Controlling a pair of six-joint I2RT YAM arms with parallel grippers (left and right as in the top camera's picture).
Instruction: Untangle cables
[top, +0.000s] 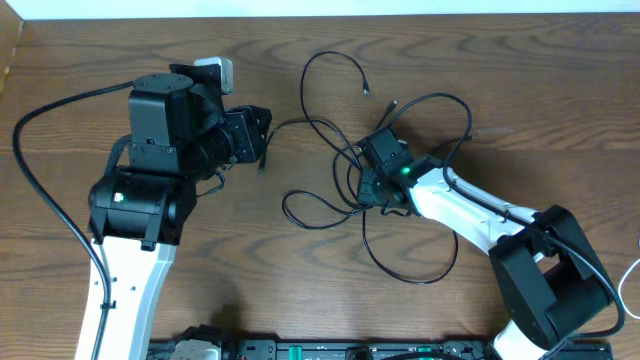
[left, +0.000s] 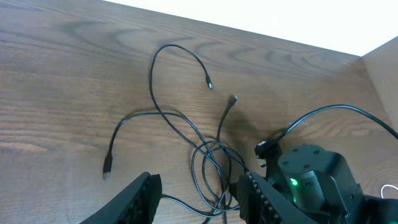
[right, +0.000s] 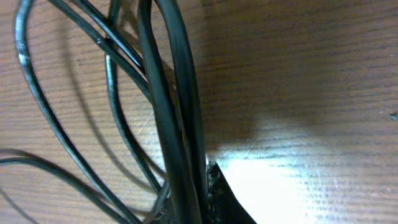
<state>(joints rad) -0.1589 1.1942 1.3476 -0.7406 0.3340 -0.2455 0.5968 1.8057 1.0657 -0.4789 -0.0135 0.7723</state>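
The cables (right: 171, 124), all black in these views, lay in one loose knot at the middle of the wooden table (top: 520, 80). Loops spread toward the near edge and to the left. Two free plug ends (left: 209, 85) lay on the far side, clear of the knot. A third plug end (left: 107, 169) trailed out to the left on its own strand.

The right gripper (top: 368, 186) was down in the thick of the knot, at its right side. Its jaws were together. The right wrist view showed two or three strands running side by side straight into the fingertip (right: 217, 190), so the grip was judged to be on that bundle. This placement probably served to anchor or lift the crossing point so the loops could be drawn away from it.

The left gripper (left: 199, 183) hung to the left of the knot, above the table and angled toward it. Its jaws stood apart and nothing was clamped. One strand crossed the table beneath the gap. This was judged a waiting posture, lined up to take the left-hand strand.

Risk noted: pulling several strands at once could tighten the knot.
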